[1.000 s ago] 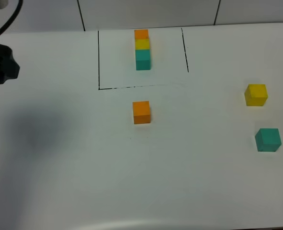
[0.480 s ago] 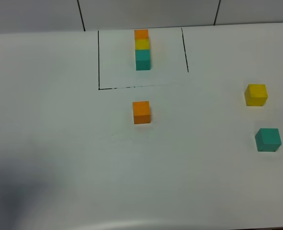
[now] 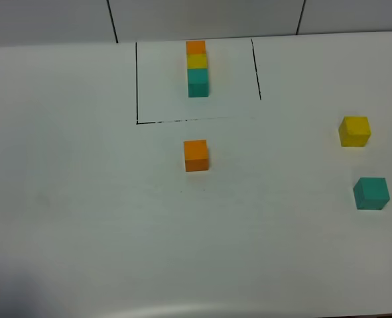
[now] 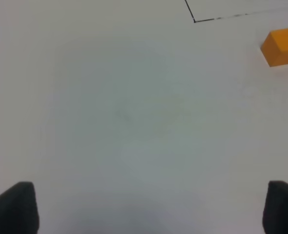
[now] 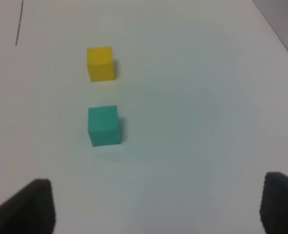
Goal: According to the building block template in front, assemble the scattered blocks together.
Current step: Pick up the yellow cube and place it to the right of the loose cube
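Okay, left gripper [image 4: 146,208] and right gripper [image 5: 152,204] are both hanging spread wide, holding nothing. Orange cube [image 3: 196,155] is sitting just outside the outline [image 3: 136,79] around the template row [image 3: 197,68]; yellow cube [image 3: 354,130] and teal cube [image 3: 371,193] are lying far right.

We see a plain white table [image 3: 83,218] with a thin black drawn outline [image 3: 136,83]. We log the template row [image 3: 197,68] as orange, yellow, teal-green. Loose ones: orange cube [image 3: 196,155], yellow cube [image 3: 354,130], teal-green cube [image 3: 371,193], all matte, unpatterned.
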### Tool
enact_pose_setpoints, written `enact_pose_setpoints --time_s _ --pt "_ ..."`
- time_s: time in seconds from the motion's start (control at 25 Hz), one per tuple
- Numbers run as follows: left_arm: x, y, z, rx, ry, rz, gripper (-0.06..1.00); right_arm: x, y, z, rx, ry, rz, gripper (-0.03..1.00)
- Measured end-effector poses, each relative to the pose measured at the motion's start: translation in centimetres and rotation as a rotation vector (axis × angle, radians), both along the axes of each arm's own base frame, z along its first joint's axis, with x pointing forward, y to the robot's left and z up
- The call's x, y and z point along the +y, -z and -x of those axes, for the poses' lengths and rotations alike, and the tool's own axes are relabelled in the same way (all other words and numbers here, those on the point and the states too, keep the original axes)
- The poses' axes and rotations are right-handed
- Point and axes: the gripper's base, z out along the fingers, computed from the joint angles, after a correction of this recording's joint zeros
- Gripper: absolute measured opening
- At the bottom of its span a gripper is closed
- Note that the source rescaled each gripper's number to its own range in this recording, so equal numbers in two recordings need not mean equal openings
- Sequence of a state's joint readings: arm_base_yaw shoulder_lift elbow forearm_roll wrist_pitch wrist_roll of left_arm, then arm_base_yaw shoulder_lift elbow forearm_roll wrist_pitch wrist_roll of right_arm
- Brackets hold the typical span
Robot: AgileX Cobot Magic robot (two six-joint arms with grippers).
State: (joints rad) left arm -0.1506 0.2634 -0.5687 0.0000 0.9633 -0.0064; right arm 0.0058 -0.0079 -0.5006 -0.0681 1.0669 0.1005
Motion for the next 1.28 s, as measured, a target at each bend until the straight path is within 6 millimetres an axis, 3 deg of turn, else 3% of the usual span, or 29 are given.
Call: enact_pose_setpoints --time_s 0.44,0.76,1.28 --pt "0.2 2.2 3.7 -0.056 0.021 0.05 0.96 0.0 0.0 0.0 0.0 0.0 -0.001 0.72" --pt "0.2 2.3 4.3 -0.094 0.024 0.058 0.88 0.0 0.0 0.0 0.0 0.0 -0.001 0.72" --pt "0.2 2.3 4.3 -0.095 -0.029 0.057 0.48 0.0 0.0 0.0 0.0 -0.001 -0.001 0.72"
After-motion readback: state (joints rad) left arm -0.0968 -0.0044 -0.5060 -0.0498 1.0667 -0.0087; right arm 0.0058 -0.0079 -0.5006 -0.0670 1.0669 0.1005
